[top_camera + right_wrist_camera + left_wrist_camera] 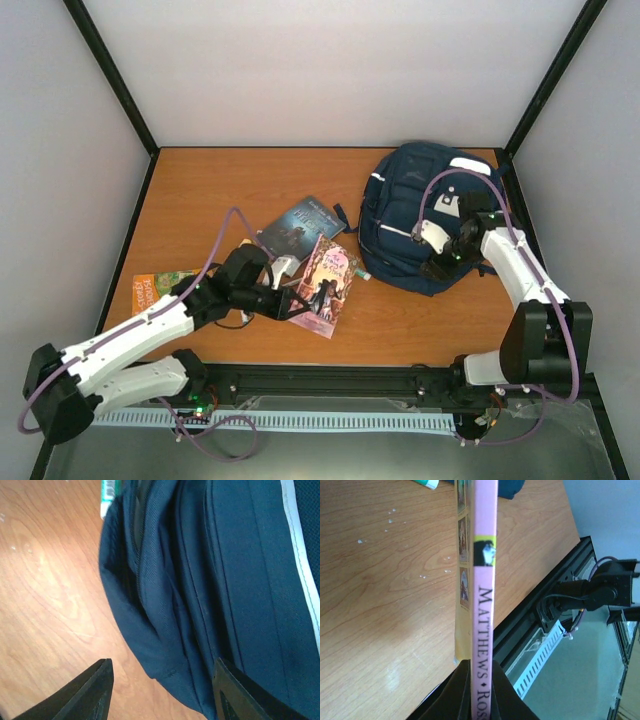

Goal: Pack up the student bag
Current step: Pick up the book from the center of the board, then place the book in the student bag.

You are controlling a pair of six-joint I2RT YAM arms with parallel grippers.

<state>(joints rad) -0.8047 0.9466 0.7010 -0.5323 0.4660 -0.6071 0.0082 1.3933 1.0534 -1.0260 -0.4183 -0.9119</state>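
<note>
Left end effector (481, 692): closed narrow on the spine end of the pink book (485, 580). The book is held on edge, and its gripped end is raised off the tabletop (200, 190).
Right end effector (162, 695): jaws about half apart, holding nothing. They straddle the near edge of the student bag (400, 215); contact cannot be told.
Student bag: lies at the far right of the tabletop. A fold gapes at its near edge, but an open compartment cannot be confirmed.
Done: 1 book is grasped. No item is visible inside the bag.
Left: by judgement, nearly all of the task. The pink book is not yet packed. The dark book (300, 225), the orange book (155, 285) and the green-and-white tube (362, 272) lie outside the bag.
</note>
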